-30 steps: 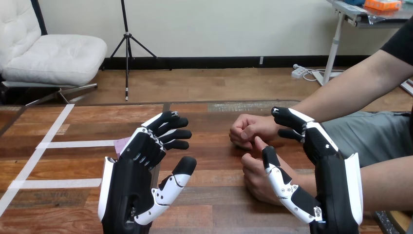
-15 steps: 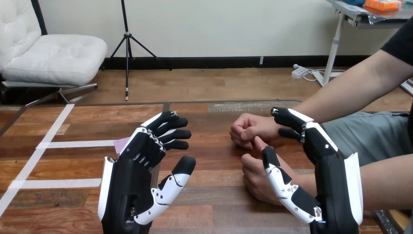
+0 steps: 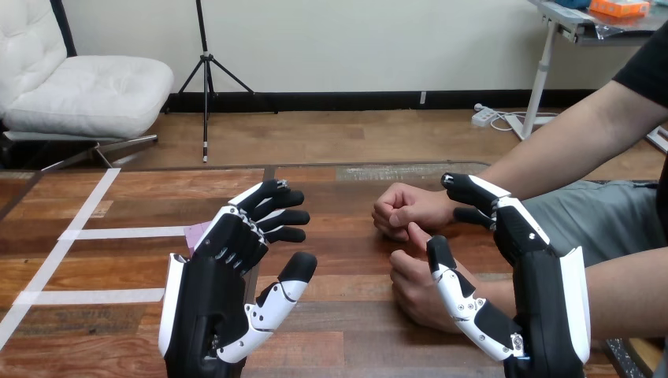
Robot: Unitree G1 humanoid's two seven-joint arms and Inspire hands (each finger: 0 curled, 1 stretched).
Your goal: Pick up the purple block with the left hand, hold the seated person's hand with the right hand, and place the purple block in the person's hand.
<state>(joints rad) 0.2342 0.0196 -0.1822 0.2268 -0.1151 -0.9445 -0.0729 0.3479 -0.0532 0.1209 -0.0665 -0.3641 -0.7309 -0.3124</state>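
- The left robot hand (image 3: 224, 268) hovered open and empty over the purple block (image 3: 194, 234), which lay on the surface (image 3: 346, 264); pickup not begun.
- The right robot hand (image 3: 516, 236), open, waited beside the person's nearer hand (image 3: 415, 285).
- Next, probably: lower and grasp the block.

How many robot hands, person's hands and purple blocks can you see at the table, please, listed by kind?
Robot hands: 2, the left hand and the right hand
Person's hands: 2, the person's farther hand and the person's nearer hand
Purple blocks: 1, the purple block, partly behind the left hand
Total: 5
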